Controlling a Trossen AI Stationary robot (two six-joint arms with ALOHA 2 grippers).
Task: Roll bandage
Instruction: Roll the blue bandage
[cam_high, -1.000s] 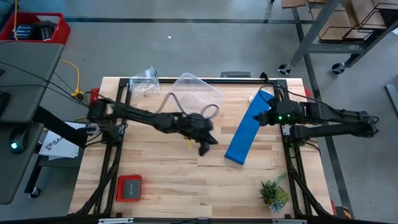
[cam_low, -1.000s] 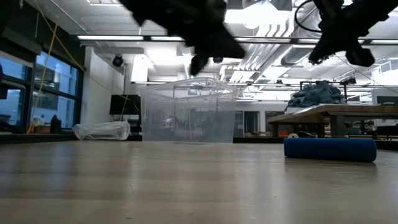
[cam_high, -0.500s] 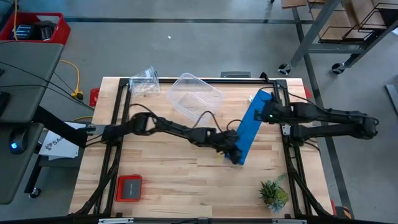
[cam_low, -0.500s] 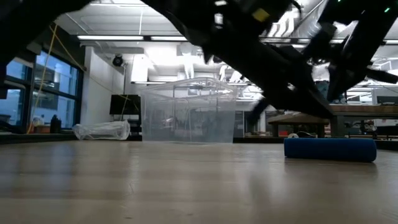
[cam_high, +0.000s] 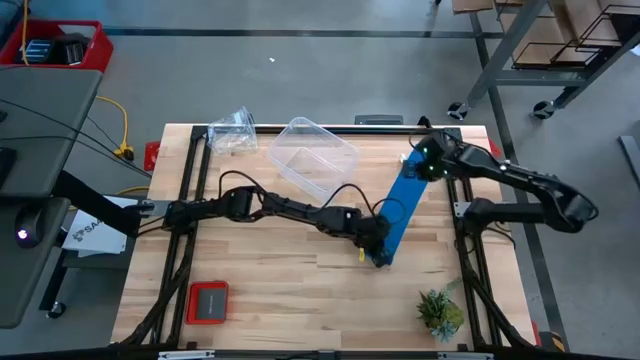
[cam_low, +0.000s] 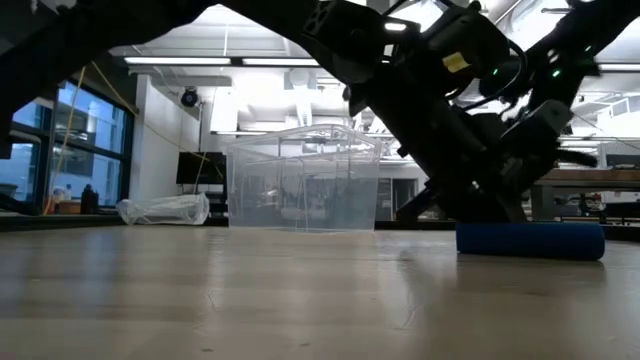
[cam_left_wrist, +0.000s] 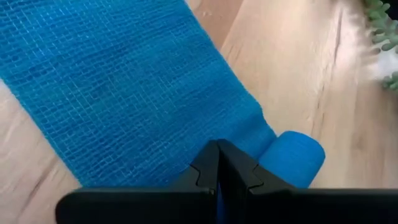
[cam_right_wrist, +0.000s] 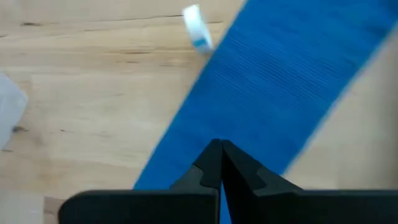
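Pale wood makes up the desk (cam_high: 260, 280), and going from its left side the first things are a red case (cam_high: 208, 302) near the front edge and crumpled clear plastic (cam_high: 232, 128) at the back. Next comes a clear plastic tub (cam_high: 315, 158), standing apart from the work.

The left arm reaches long and low across the middle of the desk, so that the left gripper (cam_high: 372, 236) sits at the near end of the bandage (cam_high: 400, 205). In the left wrist view its two fingers are pressed together with no gap, tips touching the blue weave just beside the small rolled portion (cam_left_wrist: 292, 158); they grip nothing that can be seen.

The bandage itself is a bright blue band lying flat, its long axis slanting from the rolled near end up and to the right toward the back of the desk. That axis is what the next move depends on: a roll begun at the near end has to travel along the band toward the far end, so the left arm, right at the roll, looks the better placed to drive it.

The right gripper (cam_high: 428, 165) hangs over the far end of the band, fingers likewise clenched tip to tip, seemingly placed to pin that end. A small potted plant (cam_high: 440, 310) stands near the front right corner, well apart from the band.
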